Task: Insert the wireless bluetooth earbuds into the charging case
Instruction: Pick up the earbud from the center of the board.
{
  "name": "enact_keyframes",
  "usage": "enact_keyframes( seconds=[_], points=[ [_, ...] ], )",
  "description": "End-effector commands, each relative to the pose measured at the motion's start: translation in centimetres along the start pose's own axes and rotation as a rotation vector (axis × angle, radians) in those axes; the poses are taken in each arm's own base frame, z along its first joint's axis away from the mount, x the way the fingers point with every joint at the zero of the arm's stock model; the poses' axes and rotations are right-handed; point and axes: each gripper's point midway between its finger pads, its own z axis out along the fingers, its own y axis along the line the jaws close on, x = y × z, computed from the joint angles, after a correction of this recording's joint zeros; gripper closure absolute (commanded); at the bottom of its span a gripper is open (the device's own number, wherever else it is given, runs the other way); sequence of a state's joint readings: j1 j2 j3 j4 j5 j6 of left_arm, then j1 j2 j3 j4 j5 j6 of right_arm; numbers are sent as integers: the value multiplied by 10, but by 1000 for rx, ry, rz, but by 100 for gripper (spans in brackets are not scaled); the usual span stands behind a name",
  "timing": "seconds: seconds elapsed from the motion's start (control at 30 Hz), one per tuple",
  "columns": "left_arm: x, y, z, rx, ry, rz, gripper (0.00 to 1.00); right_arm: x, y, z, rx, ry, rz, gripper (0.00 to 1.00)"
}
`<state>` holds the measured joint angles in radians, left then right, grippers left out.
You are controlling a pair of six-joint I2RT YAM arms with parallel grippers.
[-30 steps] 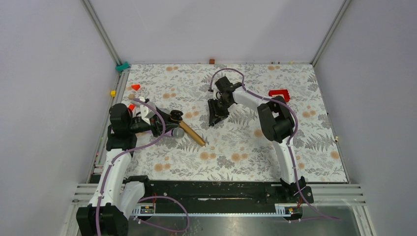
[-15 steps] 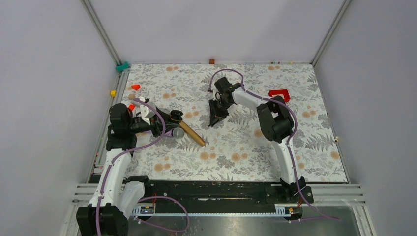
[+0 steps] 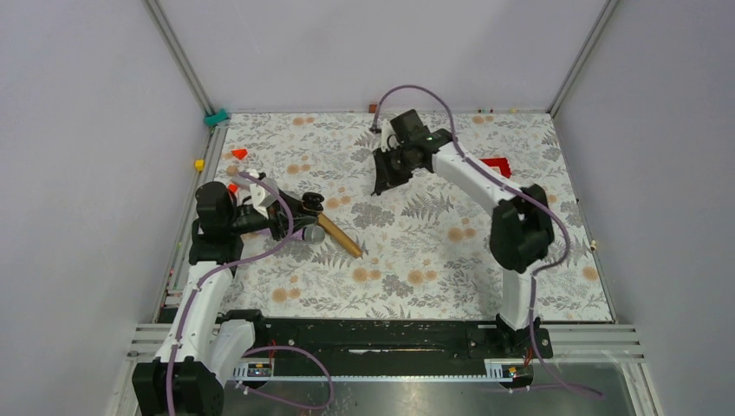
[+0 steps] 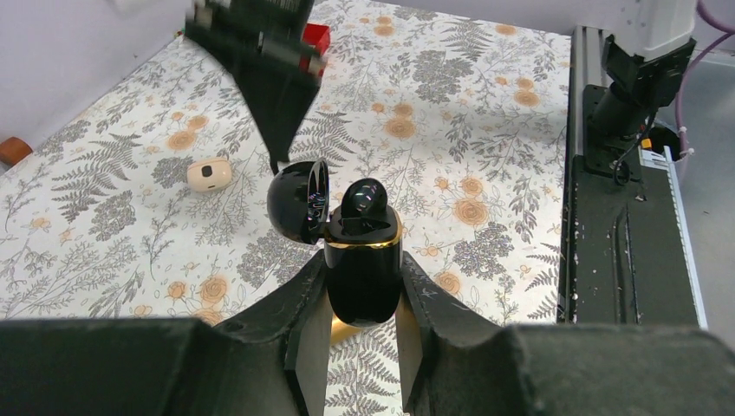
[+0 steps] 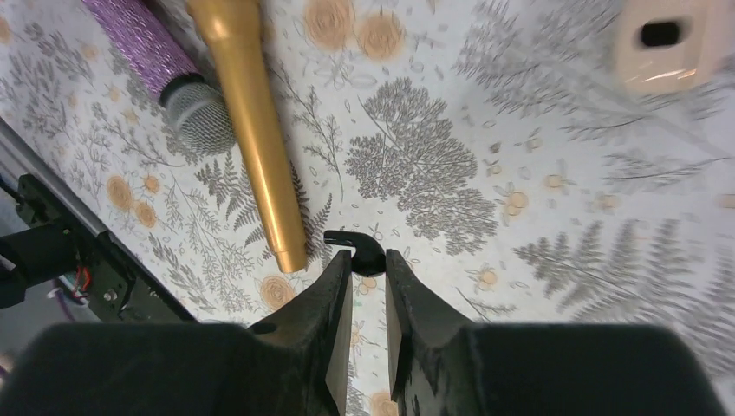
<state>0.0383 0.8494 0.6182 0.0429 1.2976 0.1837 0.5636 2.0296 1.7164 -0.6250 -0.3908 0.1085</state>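
Earbud (image 5: 354, 244) pinched at tips of closed right tool (image 5: 368, 260), aloft over table (image 5: 563, 260); charging case (image 4: 364, 251), lid open and mouth upward, clamped upright in left tool (image 4: 362, 282), lying leftward and nearer the bases, well apart; descent from above probably required.

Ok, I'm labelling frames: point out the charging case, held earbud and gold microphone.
charging case (image 4: 364, 279), left wrist view, lower body.
earbud (image 5: 362, 253), right wrist view, its body.
gold microphone (image 5: 254, 130), right wrist view, handle.

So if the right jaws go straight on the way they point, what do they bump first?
Probably the flowered table cover, beside the gold microphone. The right jaws, shut on an earbud, point down at it; depth is hard to judge.
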Motion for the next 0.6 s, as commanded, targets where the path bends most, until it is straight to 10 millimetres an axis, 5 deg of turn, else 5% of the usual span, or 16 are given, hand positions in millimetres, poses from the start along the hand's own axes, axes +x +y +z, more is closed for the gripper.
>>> enact_keyframes(
  seconds=[0.0,0.3,0.57],
  points=[
    [-13,17,7,-76,9,49,100,-34,18,-78,95,-196,-170,82],
    [-16,27,39,-69,183,154,100,-49,43,-193,242,-460,-371,82],
    [-24,16,82,20,157,89,100,-38,79,-240,277,-638,-475,82]
  ],
)
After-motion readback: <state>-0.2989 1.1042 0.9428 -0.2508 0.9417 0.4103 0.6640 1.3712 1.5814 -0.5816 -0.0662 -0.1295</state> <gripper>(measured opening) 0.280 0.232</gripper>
